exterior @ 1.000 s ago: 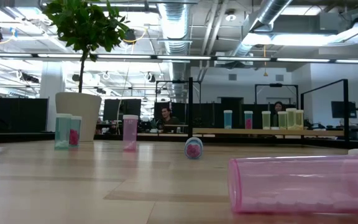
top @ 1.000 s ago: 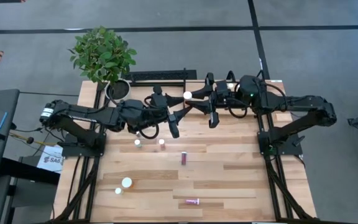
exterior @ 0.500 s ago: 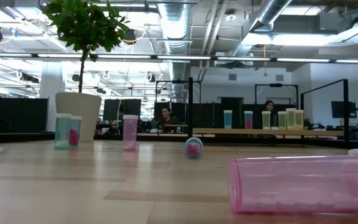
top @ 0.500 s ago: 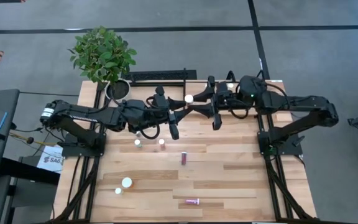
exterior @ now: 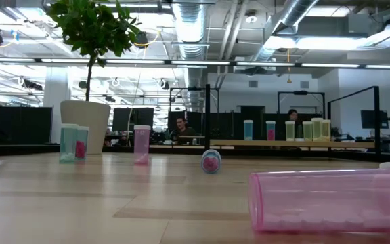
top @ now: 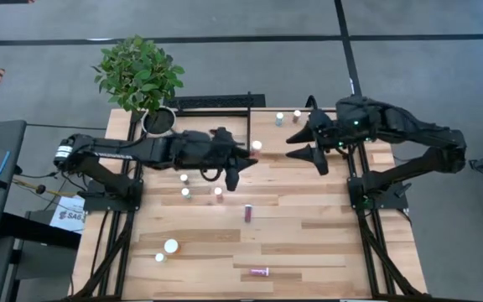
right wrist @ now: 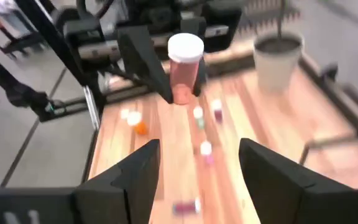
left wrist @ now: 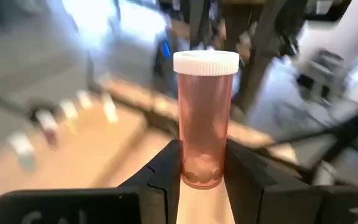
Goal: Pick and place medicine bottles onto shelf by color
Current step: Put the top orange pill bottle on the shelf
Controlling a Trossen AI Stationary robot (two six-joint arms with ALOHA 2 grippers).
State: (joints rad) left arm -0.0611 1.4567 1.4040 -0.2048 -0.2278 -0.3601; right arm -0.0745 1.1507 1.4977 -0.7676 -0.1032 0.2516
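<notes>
A pinkish-brown medicine bottle [left wrist: 205,134] with a white cap [top: 257,145] is in the air above the table's far middle, and my left gripper [top: 241,158] is shut on it. My right gripper [top: 304,148] stands open to its right, well apart from it, with nothing between its fingers [right wrist: 138,177]. The shelf [exterior: 276,143] at the far edge carries several standing bottles. Other bottles stand [top: 218,191] or lie on their sides [top: 247,212] on the tabletop. Neither gripper shows in the low view. My left gripper pinches the bottle's lower end [left wrist: 204,174] between its two fingers [left wrist: 166,171], one on either side of the body. The fingers come about level from the table's left. The bottle stands upright with its cap up [right wrist: 185,46], lifted clear of the table.
A potted plant [top: 141,75] in a white pot [top: 158,122] stands at the far left corner. A larger white-capped bottle [top: 170,246] and a small one [top: 159,257] stand near the left front. A pink bottle [exterior: 330,200] lies near the front edge.
The bottle has passed from one gripper to the other. My left gripper has taken hold of it and sunk a little. My right gripper has let go, opened, and drawn back toward the table's right edge, tipping its fingers downward.
</notes>
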